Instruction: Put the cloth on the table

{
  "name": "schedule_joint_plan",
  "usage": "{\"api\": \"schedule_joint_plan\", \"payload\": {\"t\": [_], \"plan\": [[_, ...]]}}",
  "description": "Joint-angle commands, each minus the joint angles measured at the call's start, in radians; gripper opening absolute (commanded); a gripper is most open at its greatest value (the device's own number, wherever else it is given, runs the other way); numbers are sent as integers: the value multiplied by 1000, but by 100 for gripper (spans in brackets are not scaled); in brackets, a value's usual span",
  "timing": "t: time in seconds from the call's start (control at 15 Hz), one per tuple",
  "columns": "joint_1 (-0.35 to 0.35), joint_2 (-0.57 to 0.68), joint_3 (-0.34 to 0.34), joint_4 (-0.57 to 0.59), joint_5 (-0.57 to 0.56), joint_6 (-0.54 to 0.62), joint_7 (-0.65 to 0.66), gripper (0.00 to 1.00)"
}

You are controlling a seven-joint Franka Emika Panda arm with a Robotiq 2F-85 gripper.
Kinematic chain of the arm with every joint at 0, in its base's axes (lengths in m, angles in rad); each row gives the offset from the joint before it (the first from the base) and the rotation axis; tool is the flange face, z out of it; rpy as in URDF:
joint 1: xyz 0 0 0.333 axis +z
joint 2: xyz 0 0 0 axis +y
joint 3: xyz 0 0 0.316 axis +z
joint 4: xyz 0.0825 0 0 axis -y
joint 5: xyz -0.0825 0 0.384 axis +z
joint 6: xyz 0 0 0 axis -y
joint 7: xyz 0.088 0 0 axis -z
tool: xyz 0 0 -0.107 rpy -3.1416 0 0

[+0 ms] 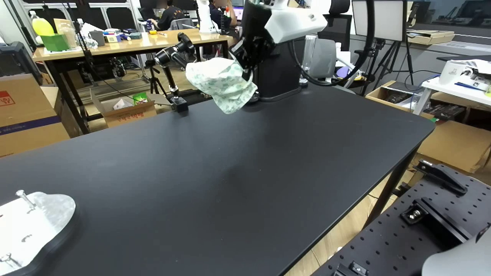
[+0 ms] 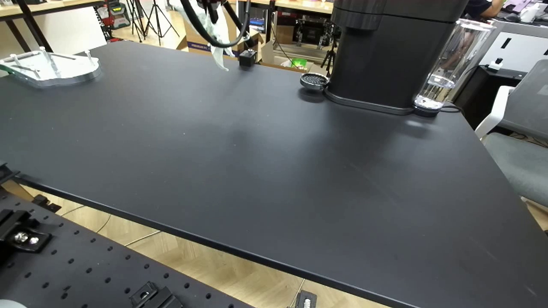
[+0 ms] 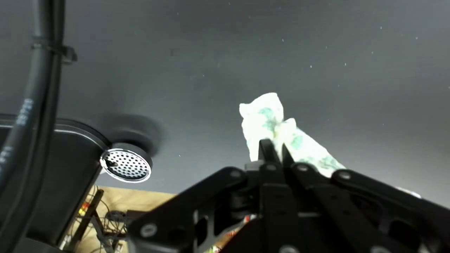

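A white cloth with a green leaf pattern hangs from my gripper in both exterior views, at the cloth (image 1: pixel 224 86) and the cloth (image 2: pixel 220 36). It also shows in the wrist view, where the cloth (image 3: pixel 311 151) spreads to both sides of the fingertips. My gripper (image 1: pixel 248 73) is shut on the cloth, the fingers (image 3: pixel 275 144) close together with fabric between them. The cloth hangs over the far part of the black table (image 1: pixel 230 184), its lower corner above the surface. Part of the cloth is hidden behind the fingers in the wrist view.
A black machine (image 2: pixel 385 64) with a clear water tank (image 2: pixel 445 68) stands at the table's far edge. Its round drip tray (image 3: pixel 128 165) juts out near the gripper. A clamp mount (image 1: pixel 179 104) sits on the far edge. A white board with pegs (image 1: pixel 46 218) lies on the table.
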Motion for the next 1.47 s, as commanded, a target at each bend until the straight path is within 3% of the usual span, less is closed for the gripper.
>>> {"api": "schedule_joint_plan", "payload": {"t": [0.0,0.33,1.4], "plan": [[-37,-151,-24,-41,-31,-217,36,1],[-94,-233,-46,-73,-70,-379,44,1],[-198,-100,-95,-120,-147,-338,120,1]]}}
